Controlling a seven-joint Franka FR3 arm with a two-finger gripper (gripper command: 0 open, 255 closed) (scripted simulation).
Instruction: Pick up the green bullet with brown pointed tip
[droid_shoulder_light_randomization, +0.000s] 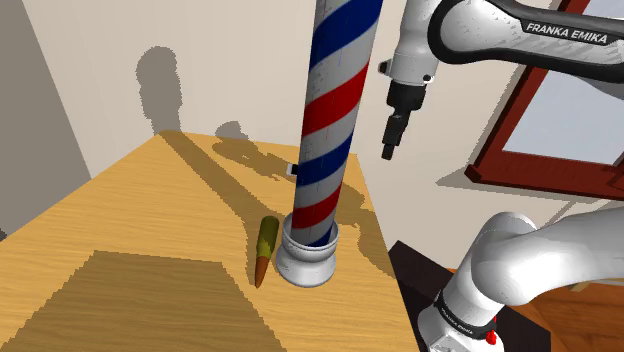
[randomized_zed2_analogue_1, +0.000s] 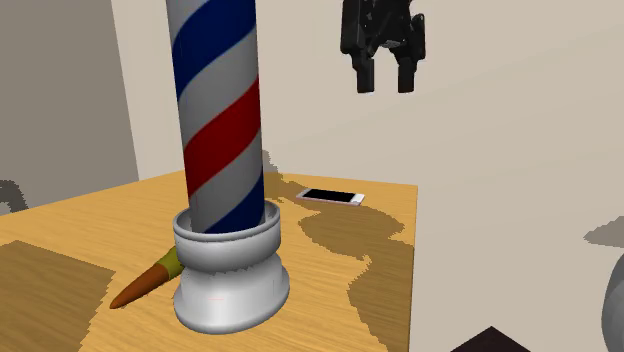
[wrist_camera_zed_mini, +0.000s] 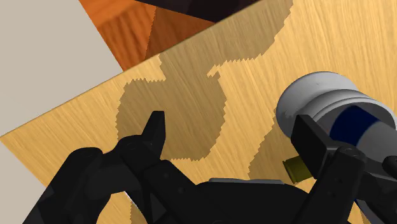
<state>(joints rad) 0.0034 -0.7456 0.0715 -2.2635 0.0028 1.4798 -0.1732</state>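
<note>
The bullet (droid_shoulder_light_randomization: 266, 248) lies flat on the wooden table (droid_shoulder_light_randomization: 140, 230), its green body just beside the barber pole's base and its brown tip pointing toward the table's front. In the second exterior view the bullet (randomized_zed2_analogue_1: 150, 280) sticks out to the left from behind the base. My black gripper (droid_shoulder_light_randomization: 389, 150) hangs high above the table, to the shoulder view's right of the pole, well apart from the bullet. The gripper (randomized_zed2_analogue_1: 385, 82) is open with nothing between its fingers. In the wrist view, a bit of the bullet's olive end (wrist_camera_zed_mini: 295, 168) peeks out beside one finger of the gripper (wrist_camera_zed_mini: 230, 124).
A tall red, white and blue striped barber pole (droid_shoulder_light_randomization: 325, 130) on a grey base (randomized_zed2_analogue_1: 228, 285) stands between gripper and bullet. A white phone (randomized_zed2_analogue_1: 330, 196) lies flat behind it near the wall. The table's edge (randomized_zed2_analogue_1: 412, 270) runs close to the pole.
</note>
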